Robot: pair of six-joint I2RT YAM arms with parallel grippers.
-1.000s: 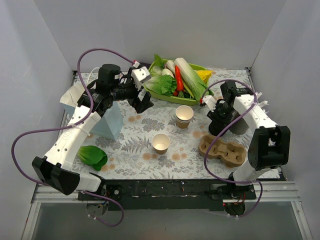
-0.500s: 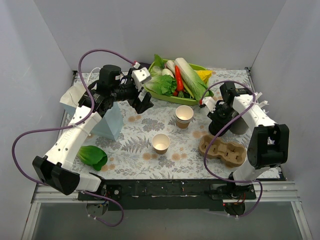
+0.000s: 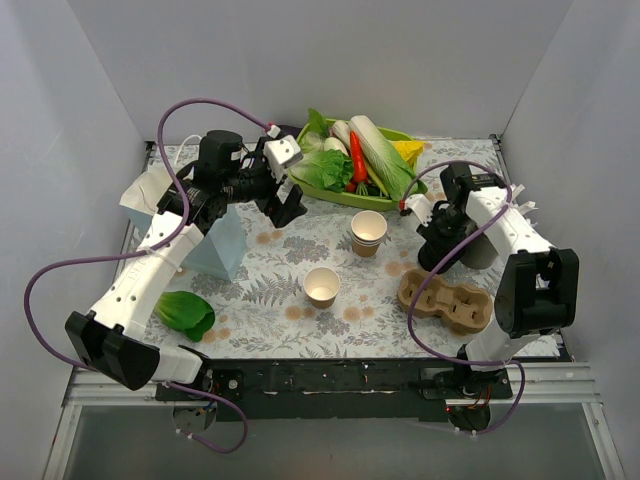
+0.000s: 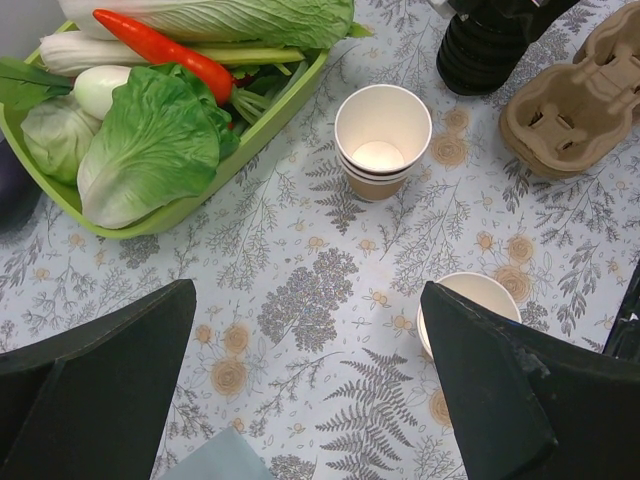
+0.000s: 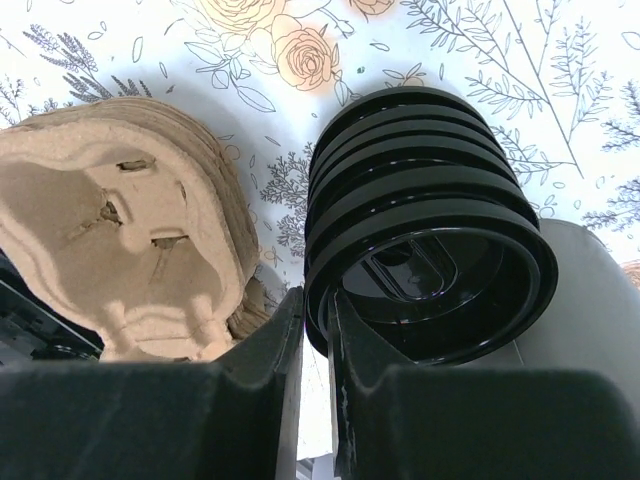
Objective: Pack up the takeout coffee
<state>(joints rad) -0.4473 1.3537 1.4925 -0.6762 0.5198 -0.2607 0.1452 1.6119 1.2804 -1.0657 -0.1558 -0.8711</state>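
Your right gripper (image 5: pixel 314 297) has drawn its jaws in over the last second, from fairly wide to a narrow slot. The wrist view shows the rim of the top lid (image 5: pixel 430 290) of the lid stack (image 5: pixel 400 150) caught in that slot. The arm itself has barely shifted. Read this as the pinch that frees one lid, which puts the task in its early part. The coffee is not made up yet, since no lidded cup shows in any view. How firm the pinch is, you cannot tell.

Your left gripper (image 4: pixel 308 300) hangs wide open and empty above the table, between the tray (image 4: pixel 262 130) and the cups.

Containers:
- The far cup (image 4: pixel 383 130) stands lidless mid-table, just in front of the tray, and looks nested in another.
- The near cup (image 3: pixel 322 287) is also lidless and stands closer to you.
- Both cups show only a pale inside, so you cannot tell if they hold liquid.
- The carrier (image 5: pixel 120 220) sits just beside the lid stack with its wells empty.
- The tray holds lettuce (image 4: pixel 150 150), a red chilli (image 4: pixel 165 48) and other greens.
- The bag (image 3: pixel 218 245) stands on the left under your left arm, and what is inside it is hidden.
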